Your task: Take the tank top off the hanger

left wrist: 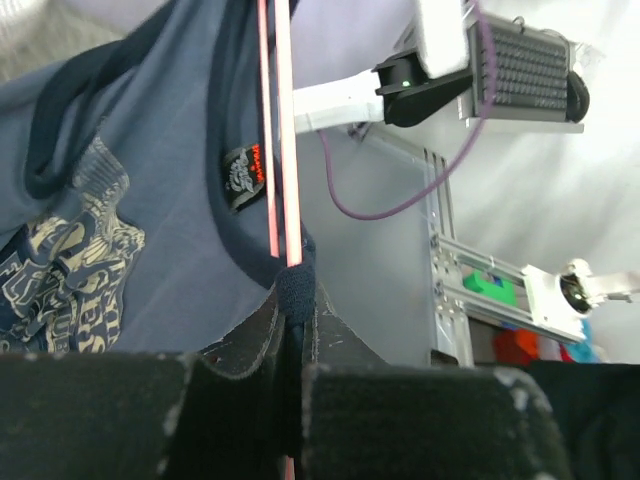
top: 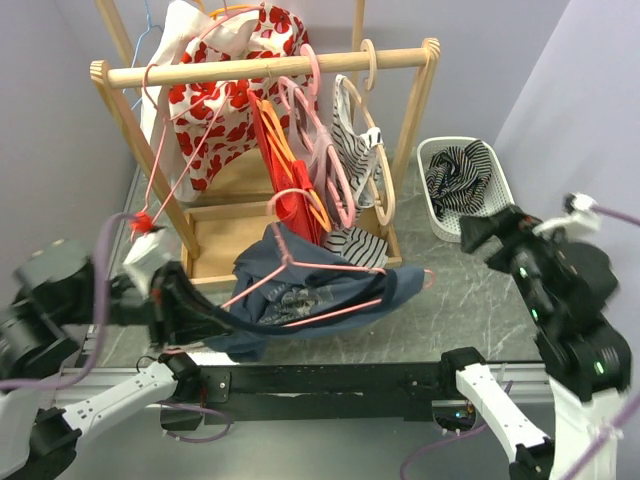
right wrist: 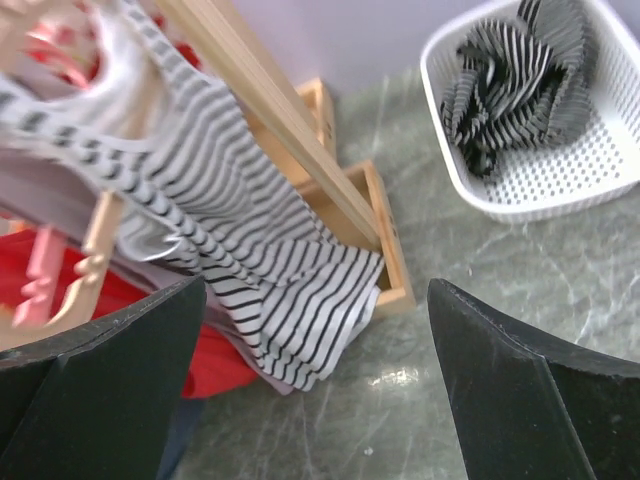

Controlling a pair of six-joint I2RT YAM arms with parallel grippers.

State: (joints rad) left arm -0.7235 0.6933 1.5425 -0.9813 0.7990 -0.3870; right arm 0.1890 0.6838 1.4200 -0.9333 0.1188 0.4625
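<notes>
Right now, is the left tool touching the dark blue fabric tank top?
Touching. The left wrist view shows the left tool shut on the dark blue fabric tank top, close to the thin pink hanger.

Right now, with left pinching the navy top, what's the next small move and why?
Probably swing the right gripper over to grip the pink hanger at its exposed end. The left gripper is shut on the tank top hem, the hanger is still threaded through it, and the right gripper is open by the rack, holding nothing. Pulling one-handed would likely drag both.
</notes>
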